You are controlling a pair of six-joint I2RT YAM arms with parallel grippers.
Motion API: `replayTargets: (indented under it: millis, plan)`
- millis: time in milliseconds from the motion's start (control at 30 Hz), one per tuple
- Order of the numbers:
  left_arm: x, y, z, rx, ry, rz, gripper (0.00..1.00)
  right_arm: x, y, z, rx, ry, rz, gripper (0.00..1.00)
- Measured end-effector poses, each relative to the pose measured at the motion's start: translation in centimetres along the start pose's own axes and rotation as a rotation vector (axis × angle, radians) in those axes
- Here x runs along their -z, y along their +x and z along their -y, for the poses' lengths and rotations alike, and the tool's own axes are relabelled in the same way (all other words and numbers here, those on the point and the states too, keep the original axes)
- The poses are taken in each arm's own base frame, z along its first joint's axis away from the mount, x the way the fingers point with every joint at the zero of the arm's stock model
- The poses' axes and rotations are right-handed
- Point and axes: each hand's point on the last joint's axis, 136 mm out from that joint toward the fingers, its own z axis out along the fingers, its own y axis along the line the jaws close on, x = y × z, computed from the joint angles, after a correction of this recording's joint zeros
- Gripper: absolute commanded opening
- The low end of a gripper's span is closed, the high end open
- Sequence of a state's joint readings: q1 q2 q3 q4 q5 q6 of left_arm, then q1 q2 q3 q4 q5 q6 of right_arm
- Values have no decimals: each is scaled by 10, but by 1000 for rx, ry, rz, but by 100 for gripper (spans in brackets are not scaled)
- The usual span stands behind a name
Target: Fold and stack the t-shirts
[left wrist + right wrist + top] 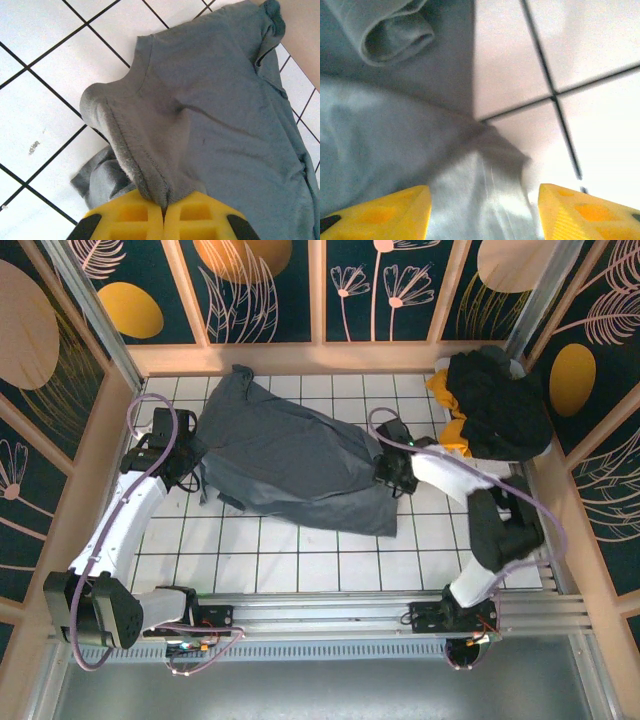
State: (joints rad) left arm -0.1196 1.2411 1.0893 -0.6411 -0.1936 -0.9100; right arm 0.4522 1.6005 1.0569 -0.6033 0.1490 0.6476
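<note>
A slate grey-blue t-shirt (300, 460) lies spread and rumpled across the white tiled table (300, 560). At its left end my left gripper (190, 468) is shut on a bunched fold of the cloth; in the left wrist view the yellow fingers (135, 220) meet with the grey-blue t-shirt (225, 115) pinched at the left gripper (164, 207). My right gripper (396, 476) is over the shirt's right edge. Its yellow fingers (395, 215) stand apart, and a ridge of the grey-blue t-shirt (395, 140) lies loose between them at the right gripper (485, 217). A black t-shirt (500, 405) is heaped on a yellow-orange one (445, 392) in the far right corner.
Wooden walls with patterned panels (320, 290) enclose the table on three sides. The arm bases sit on a metal rail (330, 615) along the near edge. Bare tiles (250, 560) lie in front of the grey-blue shirt.
</note>
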Motion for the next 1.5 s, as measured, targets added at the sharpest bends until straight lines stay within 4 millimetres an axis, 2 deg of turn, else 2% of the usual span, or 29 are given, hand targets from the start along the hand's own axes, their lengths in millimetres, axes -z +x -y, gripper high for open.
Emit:
replayTargets:
  millis: [67,167,267,333,433,567,667,767,833,900,933,1000,1067,1100,1167,1200,1267,1333,1433,1500]
  plan:
    - [0,0,0,0,1,-1,0,23,14,7,-2,-23,38,59]
    - [0,0,0,0,2,-2,0,35,48,9,36,-36,31,59]
    - [0,1,1,0,5,-5,0,29,89,9,108,-18,-37,59]
    - [0,1,1,0,7,-8,0,23,107,12,140,11,-80,59]
    - [0,2,1,0,9,-11,0,13,124,17,161,47,-128,60]
    - [-1,5,1,0,10,-22,0,0,135,23,182,95,-170,59]
    - [-2,7,0,-1,10,-28,0,-10,136,22,190,106,-181,52]
    - [-3,8,-2,-2,6,-31,0,-15,131,14,186,77,-172,36]
    - [-3,9,-3,-2,4,-33,0,-16,127,11,165,56,-168,17]
    - [-4,10,-3,1,3,-34,0,-17,123,10,150,46,-159,5]
    - [-4,10,-3,2,6,-36,0,-17,120,10,142,40,-154,0]
    - [-4,10,-1,7,14,-39,0,-15,112,11,119,35,-141,0]
    - [-3,11,3,11,33,-49,0,-12,98,15,85,35,-126,0]
    - [-3,12,6,11,44,-57,0,-8,83,15,60,26,-108,0]
    - [-2,9,18,14,77,-69,0,8,41,9,2,-18,-41,0]
    - [0,4,28,17,98,-71,0,20,12,5,-31,-49,13,0]
    - [5,-11,52,27,150,-59,0,50,-46,-4,-82,-114,128,0]
    - [14,-34,81,47,220,-29,0,94,-107,-11,-117,-185,267,0]
    - [39,-72,119,82,324,43,0,161,-174,-16,-140,-278,456,0]
    - [60,-96,138,100,387,93,0,197,-203,-15,-146,-323,555,0]
